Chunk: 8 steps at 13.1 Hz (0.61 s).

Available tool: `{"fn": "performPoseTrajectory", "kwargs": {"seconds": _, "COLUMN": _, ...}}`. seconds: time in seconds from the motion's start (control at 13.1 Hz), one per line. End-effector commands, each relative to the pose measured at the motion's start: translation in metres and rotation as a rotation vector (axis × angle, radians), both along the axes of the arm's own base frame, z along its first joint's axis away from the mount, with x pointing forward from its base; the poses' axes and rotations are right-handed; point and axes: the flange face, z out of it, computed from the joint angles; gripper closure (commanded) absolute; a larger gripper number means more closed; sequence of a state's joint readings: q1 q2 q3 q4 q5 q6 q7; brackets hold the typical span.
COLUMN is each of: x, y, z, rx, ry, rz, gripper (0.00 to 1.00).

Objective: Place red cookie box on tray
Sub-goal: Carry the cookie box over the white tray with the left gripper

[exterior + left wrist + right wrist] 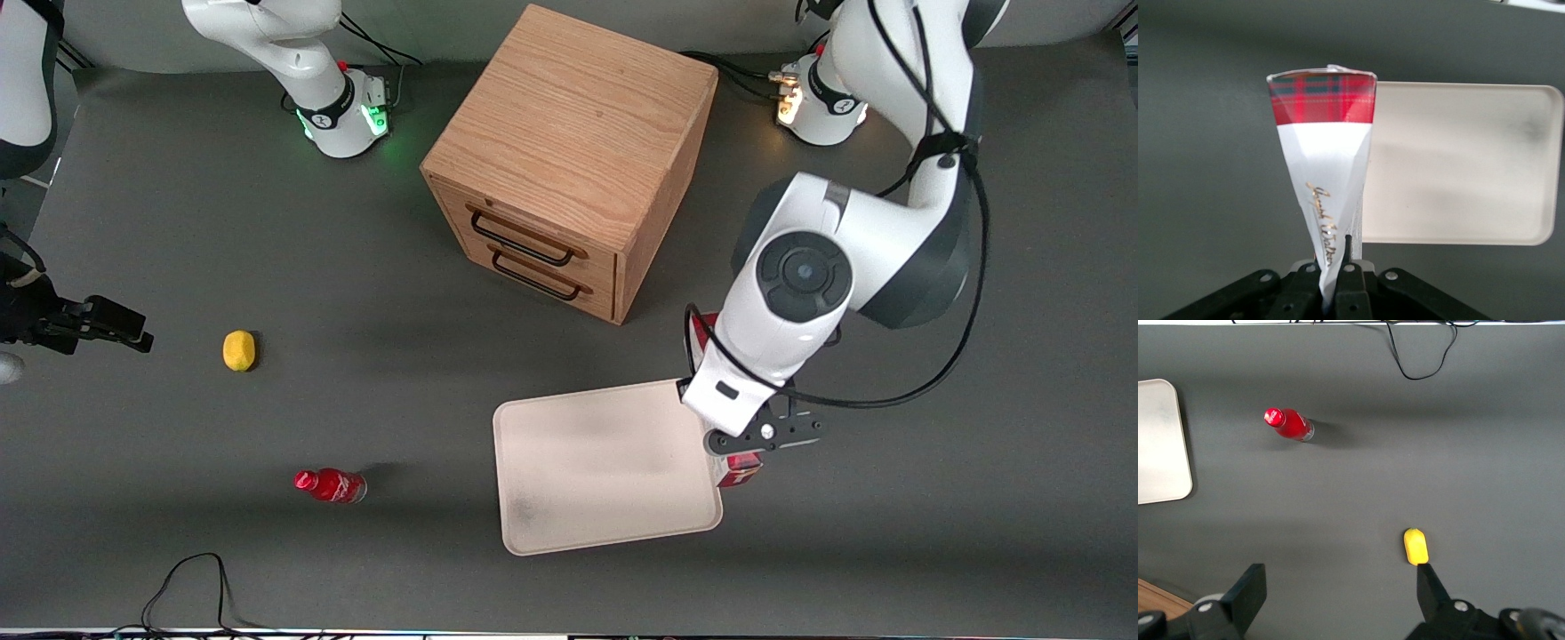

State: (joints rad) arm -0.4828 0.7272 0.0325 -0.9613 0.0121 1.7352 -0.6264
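The red cookie box (1321,133), white-faced with a red tartan end, is pinched between the fingers of my left gripper (1335,267), which is shut on it. In the front view some red of the cookie box (740,469) shows beyond the wrist and under the gripper (742,449); the wrist hides the middle. The cream-white tray (605,471) lies flat on the table, nearer the front camera than the cabinet. The box hangs at the tray's (1458,160) edge toward the working arm's end, mostly over bare table beside the rim.
A wooden drawer cabinet (569,160) stands at the table's middle, farther from the front camera than the tray. A small red bottle (331,485) and a yellow lemon (238,350) lie toward the parked arm's end.
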Motion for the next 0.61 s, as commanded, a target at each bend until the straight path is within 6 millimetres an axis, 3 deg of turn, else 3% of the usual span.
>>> {"fn": "performPoseTrajectory", "kwargs": {"seconds": 0.0, "x": 0.011, "y": 0.001, "z": -0.032, "rx": 0.003, "ry": 0.007, "rz": 0.030, "gripper": 1.00}}
{"fn": "performPoseTrajectory", "kwargs": {"seconds": 0.53, "x": 0.019, "y": -0.001, "z": -0.136, "rx": 0.007, "ry": 0.016, "rz": 0.059, "gripper": 1.00}}
